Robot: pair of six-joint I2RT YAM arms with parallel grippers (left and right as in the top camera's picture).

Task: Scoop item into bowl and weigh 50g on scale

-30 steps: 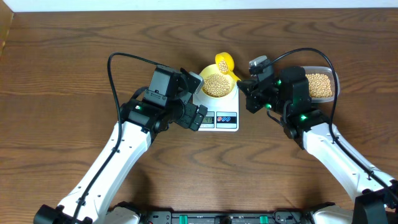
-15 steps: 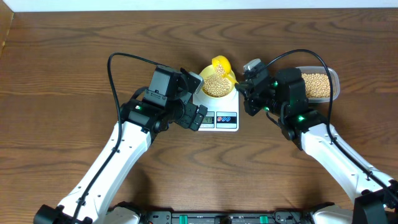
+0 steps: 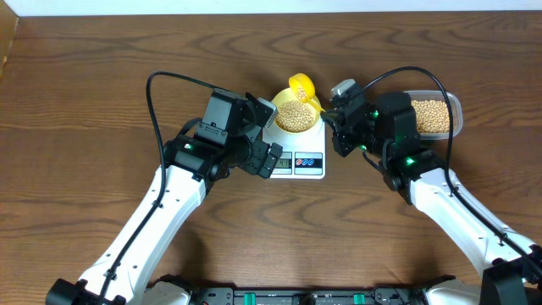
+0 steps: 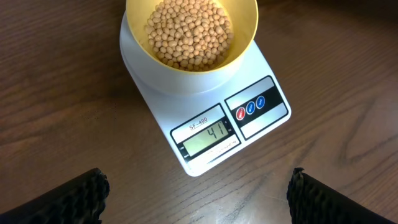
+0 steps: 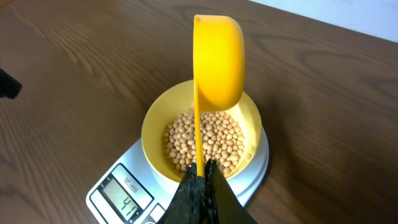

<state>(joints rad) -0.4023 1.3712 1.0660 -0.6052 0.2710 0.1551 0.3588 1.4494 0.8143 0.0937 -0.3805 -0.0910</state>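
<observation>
The beans are piled in the yellow bowl, filling it maybe halfway or a bit more. The bowl sits on the round platform of the white scale, top centre of the overhead view, and the display reads 41. Right above the bowl's far rim is the yellow scoop, tipped over the bowl with some beans still in it. The right fingers are pinched tight on its handle at the bottom of that wrist view. More beans sit in the clear tub over in the upper right. The left fingers are spread wide, holding nothing, hanging over the wooden bench just in front of the scale.
</observation>
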